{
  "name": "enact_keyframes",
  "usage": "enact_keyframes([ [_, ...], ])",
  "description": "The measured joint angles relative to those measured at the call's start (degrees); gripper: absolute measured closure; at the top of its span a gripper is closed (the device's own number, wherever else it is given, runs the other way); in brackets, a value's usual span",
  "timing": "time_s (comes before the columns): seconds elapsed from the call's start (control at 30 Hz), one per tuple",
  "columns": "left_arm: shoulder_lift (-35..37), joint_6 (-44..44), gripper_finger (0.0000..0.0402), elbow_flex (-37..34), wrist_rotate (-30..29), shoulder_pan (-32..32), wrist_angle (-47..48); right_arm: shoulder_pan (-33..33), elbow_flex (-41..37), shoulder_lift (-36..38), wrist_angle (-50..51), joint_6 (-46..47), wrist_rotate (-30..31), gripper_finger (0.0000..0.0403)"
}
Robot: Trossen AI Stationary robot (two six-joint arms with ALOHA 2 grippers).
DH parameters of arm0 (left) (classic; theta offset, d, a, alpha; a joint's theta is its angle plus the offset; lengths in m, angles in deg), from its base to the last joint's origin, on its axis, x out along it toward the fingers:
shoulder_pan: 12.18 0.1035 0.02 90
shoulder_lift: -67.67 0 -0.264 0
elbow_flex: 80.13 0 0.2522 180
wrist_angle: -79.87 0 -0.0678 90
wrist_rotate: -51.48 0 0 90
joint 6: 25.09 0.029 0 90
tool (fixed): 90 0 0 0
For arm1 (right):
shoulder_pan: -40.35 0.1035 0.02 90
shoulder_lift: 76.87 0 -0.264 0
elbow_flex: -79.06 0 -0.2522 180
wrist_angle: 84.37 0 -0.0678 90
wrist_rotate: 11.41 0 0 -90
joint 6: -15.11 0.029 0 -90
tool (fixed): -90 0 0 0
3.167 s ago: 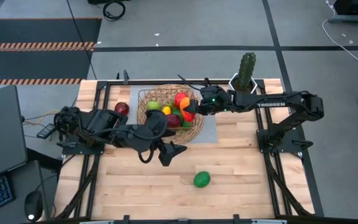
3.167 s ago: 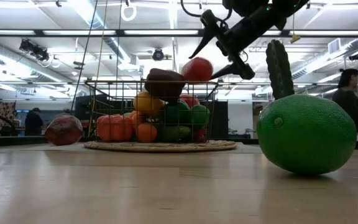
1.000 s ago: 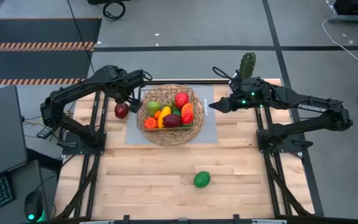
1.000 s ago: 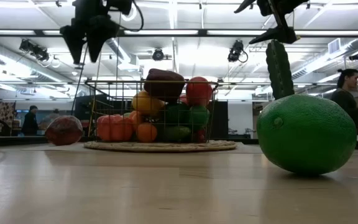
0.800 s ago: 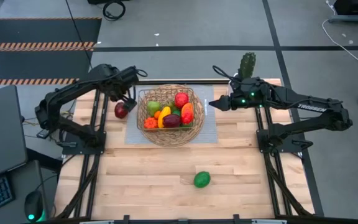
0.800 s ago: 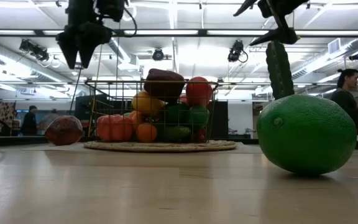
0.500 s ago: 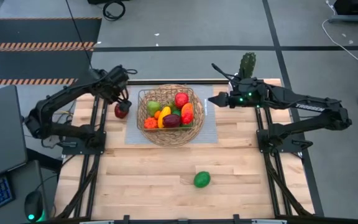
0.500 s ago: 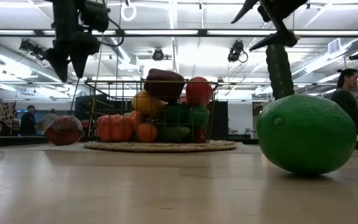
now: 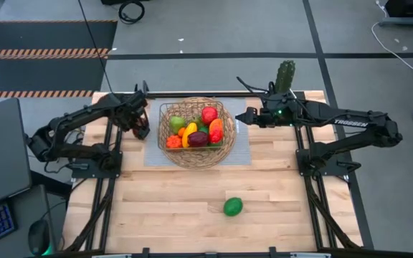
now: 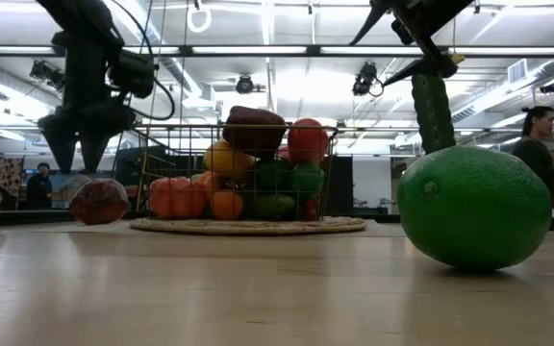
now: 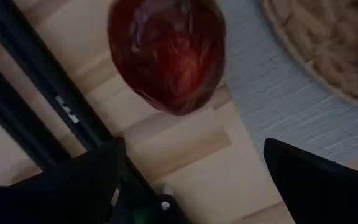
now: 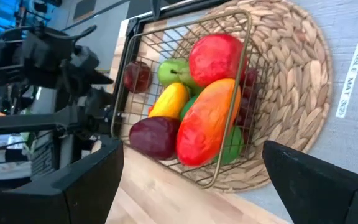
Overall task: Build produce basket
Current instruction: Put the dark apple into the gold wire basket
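Note:
The basket (image 9: 196, 130) is a wire cage on a round woven base, on a grey mat, holding several toy fruits: a red apple (image 12: 216, 57), a mango (image 12: 207, 127), a green pear, a dark plum. A dark red apple (image 10: 99, 202) rests on the table left of the basket and shows at the top middle of the left wrist view (image 11: 166, 53). My left gripper (image 10: 75, 154) is open, pointing down just above that apple, touching nothing. My right gripper (image 9: 241, 117) is open and empty, held high at the basket's right side. A green lime (image 9: 233, 207) lies on the near half of the table.
A green cactus in a white pot (image 9: 285, 77) stands at the far right, behind my right arm. Black frame rails (image 9: 110, 154) run along the table's left and right sides. Bare wood (image 9: 178, 208) lies between the basket and the lime.
My left gripper has come down from high above the basket's front and gone toward the table's left edge; it now hangs just over the dark red apple, fingers still apart. The apple, the basket and the lime have kept their places.

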Motion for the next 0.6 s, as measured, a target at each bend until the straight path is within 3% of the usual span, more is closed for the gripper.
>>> enact_keyframes([
  [0.3, 0.0, 1.3, 0.0012, -3.4, -6.4, 0.0, -7.9, 1.7, 0.0, -0.9, 0.2, 0.2, -1.4, 0.0016],
  [0.6, -0.5, 0.1, 0.0012, -3.4, -6.5, 0.3, -12.0, 3.4, 0.0, -0.9, 0.1, -0.6, -2.4, 0.0018],
])
